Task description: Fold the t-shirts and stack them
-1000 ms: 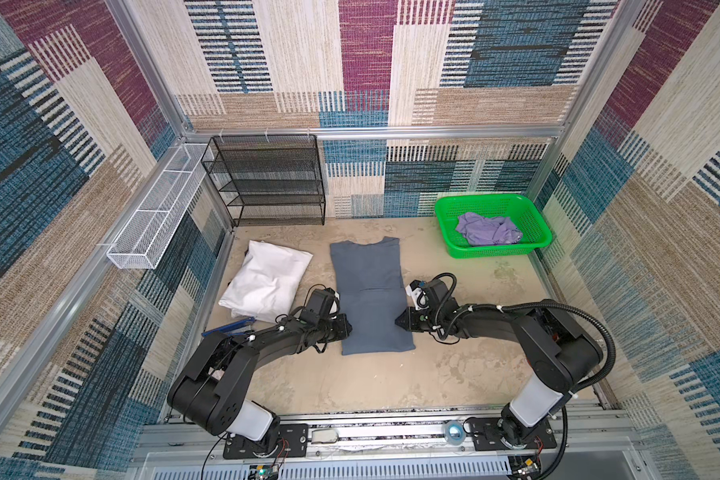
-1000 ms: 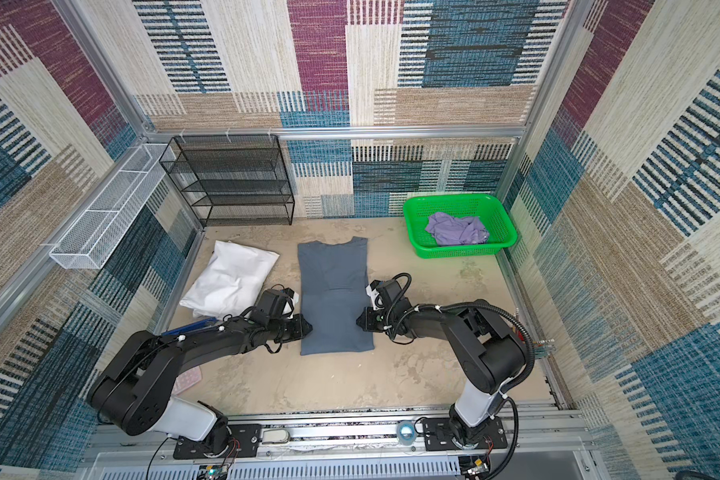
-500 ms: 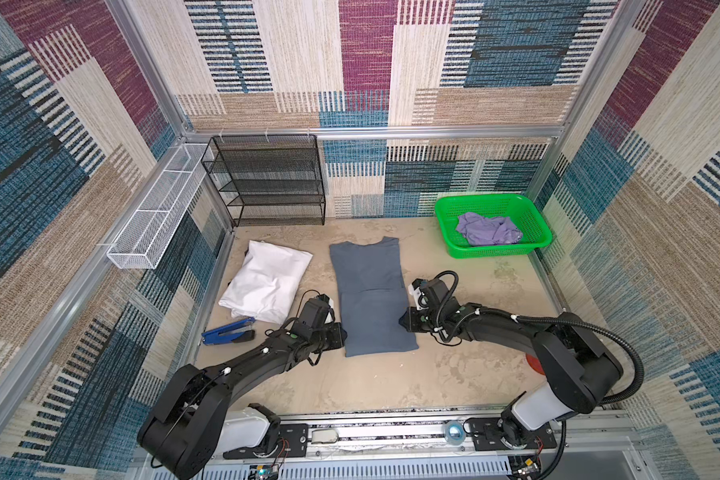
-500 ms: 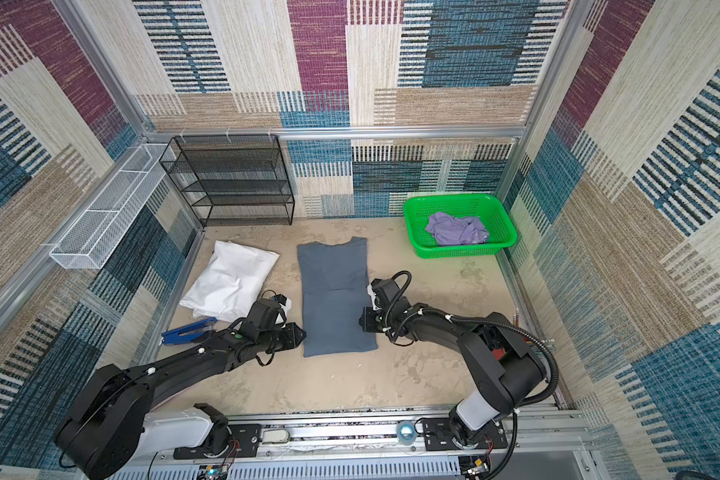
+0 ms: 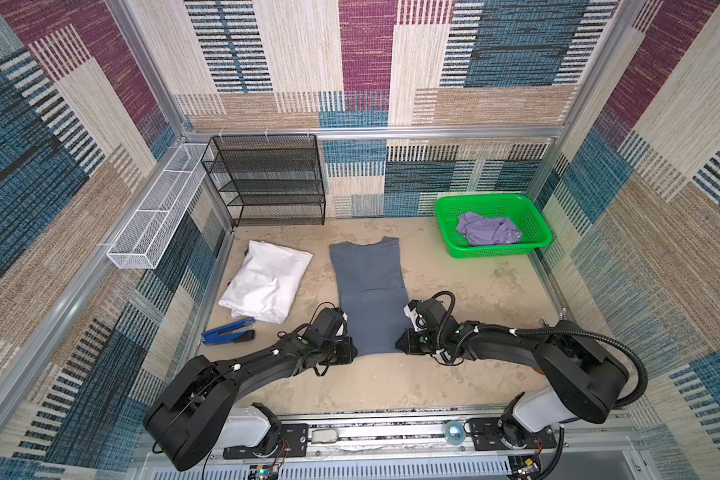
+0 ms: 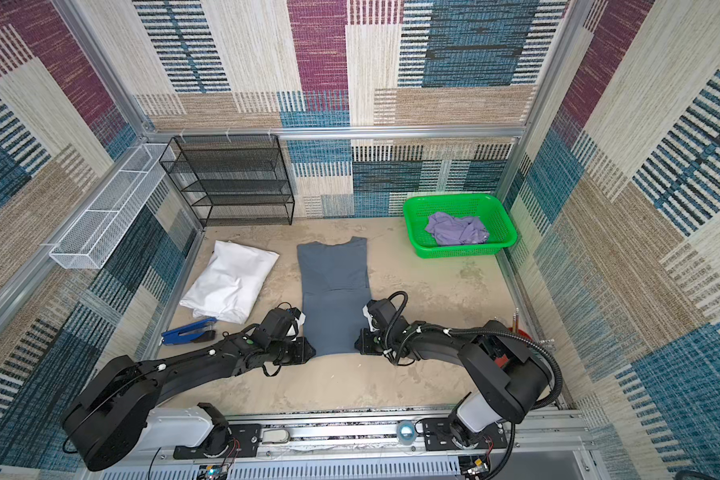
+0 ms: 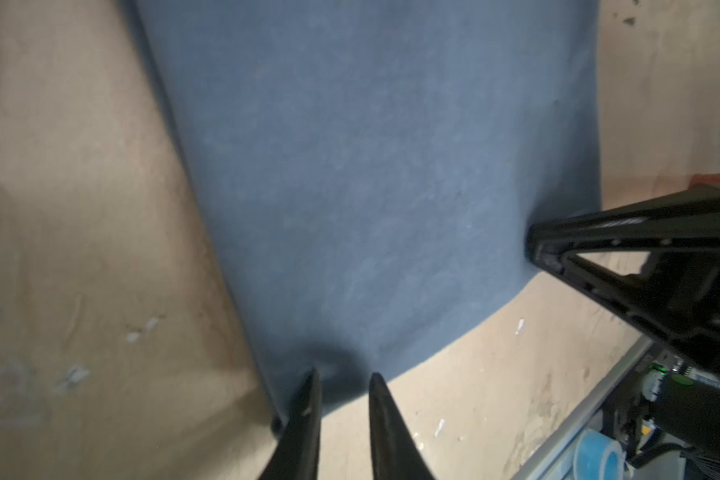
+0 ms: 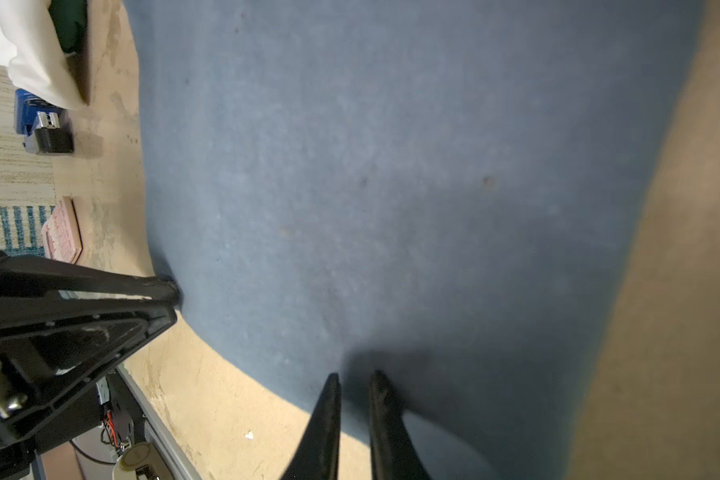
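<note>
While my left tool (image 7: 344, 374) and right tool (image 8: 356, 375) each pinch a hem corner of the blue tee (image 5: 368, 286), flat on the desk (image 5: 474, 291), I judge the half-fold needs both lifting evenly toward its far end.

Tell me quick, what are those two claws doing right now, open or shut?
Left gripper: closed, pinching a hem corner of the blue-grey t-shirt.
Right gripper: closed, pinching the other hem corner of the same t-shirt.
</note>
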Tool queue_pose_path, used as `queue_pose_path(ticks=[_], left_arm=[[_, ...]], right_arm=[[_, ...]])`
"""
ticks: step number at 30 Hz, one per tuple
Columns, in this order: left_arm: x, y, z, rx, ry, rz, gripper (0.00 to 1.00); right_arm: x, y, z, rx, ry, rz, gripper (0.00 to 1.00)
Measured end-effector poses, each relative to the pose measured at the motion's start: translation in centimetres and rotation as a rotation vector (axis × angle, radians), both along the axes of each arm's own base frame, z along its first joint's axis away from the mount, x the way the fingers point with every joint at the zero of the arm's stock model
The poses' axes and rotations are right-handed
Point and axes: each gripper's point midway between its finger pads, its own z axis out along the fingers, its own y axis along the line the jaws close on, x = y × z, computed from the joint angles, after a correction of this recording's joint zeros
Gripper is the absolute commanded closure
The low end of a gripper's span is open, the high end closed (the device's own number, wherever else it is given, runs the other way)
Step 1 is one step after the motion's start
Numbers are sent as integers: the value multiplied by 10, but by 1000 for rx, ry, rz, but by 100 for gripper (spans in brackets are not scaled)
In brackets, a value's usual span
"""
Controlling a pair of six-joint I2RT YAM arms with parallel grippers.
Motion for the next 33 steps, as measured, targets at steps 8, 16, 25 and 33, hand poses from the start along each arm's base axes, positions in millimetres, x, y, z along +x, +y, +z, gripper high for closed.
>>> queue_pose_path(ticks=[8,16,25,33], left_arm=[[0,5,-3,25,5,15,77],[-1,5,-3,28,8,15,77],[-2,9,-3,37,7,27,77],[-1,9,-3,31,9,42,77]], right_arm=[[1,-16,8,-47,-31,-50,75],[18,34,63,126,-137,67,76],[-14,103,57,331,-40,263,78],[-19,104,29,303,28,245,78]])
